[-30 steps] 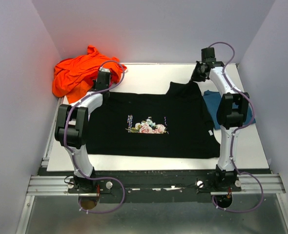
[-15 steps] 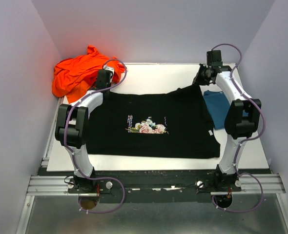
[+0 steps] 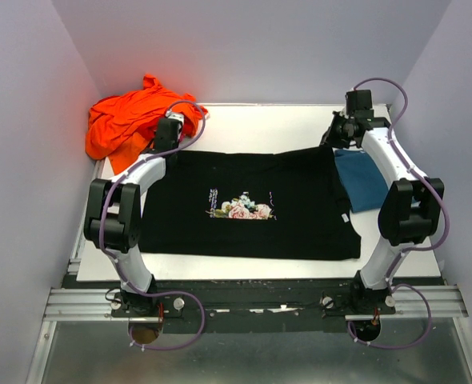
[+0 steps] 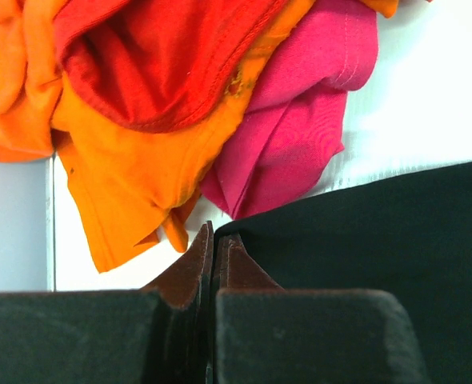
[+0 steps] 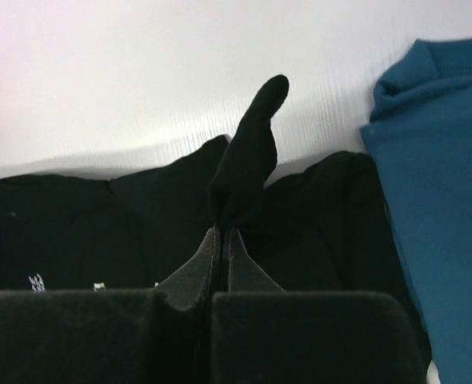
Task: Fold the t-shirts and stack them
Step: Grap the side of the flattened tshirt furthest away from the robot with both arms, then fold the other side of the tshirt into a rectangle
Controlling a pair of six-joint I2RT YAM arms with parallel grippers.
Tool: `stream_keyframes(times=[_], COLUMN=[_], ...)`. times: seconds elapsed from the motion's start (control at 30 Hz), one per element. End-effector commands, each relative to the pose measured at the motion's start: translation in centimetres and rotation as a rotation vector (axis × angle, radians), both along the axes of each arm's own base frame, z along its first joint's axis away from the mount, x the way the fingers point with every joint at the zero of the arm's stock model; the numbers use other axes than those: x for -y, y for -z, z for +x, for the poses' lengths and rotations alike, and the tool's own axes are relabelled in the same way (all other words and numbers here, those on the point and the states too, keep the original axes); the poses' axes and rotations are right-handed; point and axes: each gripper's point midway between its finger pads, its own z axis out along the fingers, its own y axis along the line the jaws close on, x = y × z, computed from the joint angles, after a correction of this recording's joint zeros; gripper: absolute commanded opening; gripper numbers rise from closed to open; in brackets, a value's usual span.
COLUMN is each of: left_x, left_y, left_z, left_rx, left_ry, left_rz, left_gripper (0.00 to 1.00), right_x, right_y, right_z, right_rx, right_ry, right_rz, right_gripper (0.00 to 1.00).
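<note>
A black t-shirt [image 3: 244, 204] with a small flower print lies spread flat across the white table. My left gripper [image 3: 166, 146] is shut on its far left corner [image 4: 244, 228], the fingertips [image 4: 230, 250] pressed together at the cloth's edge. On the other side, my right gripper [image 3: 338, 138] is shut on the far right corner. In the right wrist view a fold of black cloth [image 5: 250, 152] sticks up from that gripper [image 5: 222, 234]. A teal-blue t-shirt [image 3: 362, 178] lies flat just right of the black one. Orange [image 3: 128, 120] and magenta-pink [image 4: 300, 120] t-shirts are heaped at the far left.
The white table top [image 3: 260, 124] ends at a metal rail [image 3: 252, 298] by the arm bases. Lilac walls [image 3: 28, 160] close in the left, right and back sides. The orange heap touches the left wall.
My right gripper has moved right and slightly toward the arm bases with the black shirt's corner, pulling the far edge straight and uncovering more of the teal shirt. The left gripper has stayed put.
</note>
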Motion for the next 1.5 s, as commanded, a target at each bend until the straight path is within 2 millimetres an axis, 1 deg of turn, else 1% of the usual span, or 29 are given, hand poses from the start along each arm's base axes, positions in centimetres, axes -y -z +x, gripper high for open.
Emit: stream_keyframes(times=[0.0,0.23,0.37,0.5,0.67,0.83,1.03,1.23,1.37,1.47], left_x=[-1.2,-2.0,-2.5,-2.2,-2.5,-2.1,-1.2,-1.4,-1.2,-1.9], left_y=[-2.4,-2.3,-2.4,-2.7,-2.9,-1.8,0.1,1.8,2.3,2.7], left_z=[-0.7,-2.3,-3.1,-3.5,-4.7,-5.7,-6.7,-7.9,-8.7,-9.6], left_rx=[0.082,0.102,0.103,0.150,0.189,0.185,0.120,0.087,0.061,0.069], left_ry=[-0.055,-0.079,-0.096,-0.094,-0.101,-0.089,-0.038,-0.052,-0.058,-0.103], left_rz=[0.030,0.046,0.062,0.030,0.024,-0.003,0.026,0.044,0.036,0.048], left_gripper=[0.00,0.00,0.00,0.00,0.00,0.00,0.00,0.00,0.00,0.00], right_x=[-0.5,-0.2,-0.1,0.0,0.3,0.8,1.3,1.5,1.3,0.9], right_y=[-2.1,-1.7,-1.8,-1.7,-0.9,0.8,1.7,4.0,5.5,6.3], right_z=[-1.7,-4.8,-6.5,-8.1,-10.4,-12.7,-14.7,-17.0,-18.7,-19.8], right_rx=[0.055,0.051,0.058,0.060,0.071,0.063,0.075,0.047,0.016,0.002], right_ry=[-0.018,-0.010,-0.004,0.010,0.046,0.089,0.128,0.161,0.163,0.153], right_rz=[0.041,0.044,0.044,0.053,0.070,0.071,0.074,0.091,0.102,0.126], right_gripper=[0.01,0.01,0.01,0.01,0.01,0.01,0.01,0.01,0.01,0.01])
